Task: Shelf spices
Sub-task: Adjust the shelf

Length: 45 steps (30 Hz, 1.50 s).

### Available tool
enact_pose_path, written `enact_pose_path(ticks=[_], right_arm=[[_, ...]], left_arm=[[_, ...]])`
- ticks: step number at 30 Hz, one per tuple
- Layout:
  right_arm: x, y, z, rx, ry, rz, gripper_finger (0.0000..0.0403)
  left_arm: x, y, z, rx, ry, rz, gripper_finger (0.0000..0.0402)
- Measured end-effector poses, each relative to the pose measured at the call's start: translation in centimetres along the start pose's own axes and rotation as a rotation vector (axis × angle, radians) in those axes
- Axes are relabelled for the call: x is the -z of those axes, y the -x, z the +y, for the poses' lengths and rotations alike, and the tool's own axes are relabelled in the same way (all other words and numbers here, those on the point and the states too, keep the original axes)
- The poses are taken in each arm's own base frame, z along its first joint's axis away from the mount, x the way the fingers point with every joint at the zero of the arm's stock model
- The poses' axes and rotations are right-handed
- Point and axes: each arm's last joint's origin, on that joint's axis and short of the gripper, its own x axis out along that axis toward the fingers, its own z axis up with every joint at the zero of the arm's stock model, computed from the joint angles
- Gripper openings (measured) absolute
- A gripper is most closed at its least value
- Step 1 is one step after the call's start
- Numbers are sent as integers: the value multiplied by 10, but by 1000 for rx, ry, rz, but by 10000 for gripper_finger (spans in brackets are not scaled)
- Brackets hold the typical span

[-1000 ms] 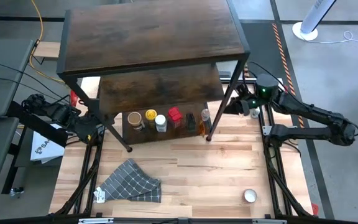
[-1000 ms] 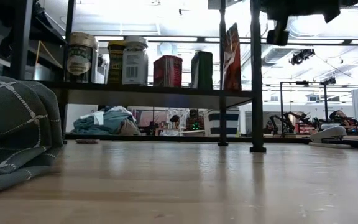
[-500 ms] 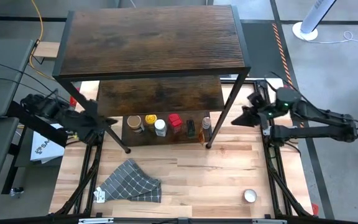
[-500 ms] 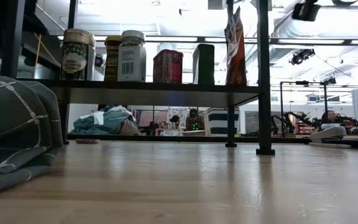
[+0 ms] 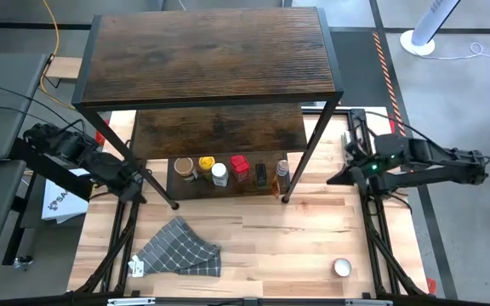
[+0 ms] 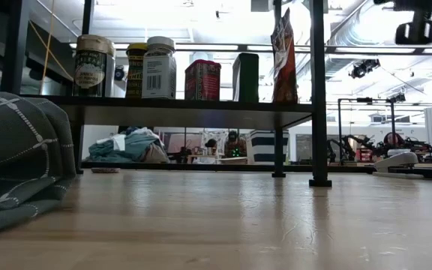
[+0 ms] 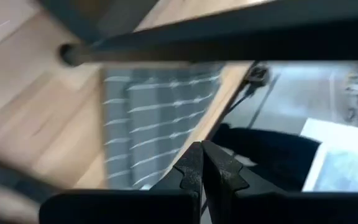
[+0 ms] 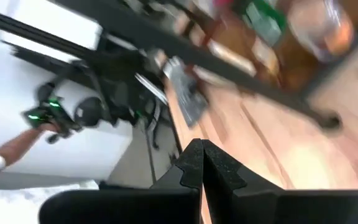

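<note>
Six spices [image 5: 232, 168] stand in a row on the lowest board of the shelf [image 5: 207, 51], near its front edge. The left gripper [image 5: 143, 169] hangs beside the shelf's left front leg, jaws closed and empty; the right gripper [image 5: 334, 179], likewise closed and empty, lies off the right front leg. Risk: either arm clipping a leg could jolt the shelf and topple the jars.
</note>
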Motion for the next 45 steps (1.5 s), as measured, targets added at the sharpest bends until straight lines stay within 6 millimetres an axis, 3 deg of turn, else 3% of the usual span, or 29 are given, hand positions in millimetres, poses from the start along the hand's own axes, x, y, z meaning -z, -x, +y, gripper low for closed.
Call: enact_pose_path(ticks=[9, 18, 24, 30, 39, 45], right_arm=[[19, -12, 4, 89, 5, 72, 0], [33, -17, 4, 249, 8, -73, 0], [30, -26, 9, 265, -77, -231, 0], [27, -52, 26, 164, -123, -279, 0], [31, -107, 41, 107, -163, -335, 0], [28, -114, 39, 168, -146, -504, 0]], left_arm=[[9, -17, -24, 48, 98, -142, 0], [35, -37, -28, 16, 236, -431, 0], [35, -41, -28, 4, 250, -526, 0], [27, -39, -24, -17, 267, -587, 0], [20, -35, -19, -41, 269, -661, 0], [18, -33, -18, -36, 258, -685, 0]])
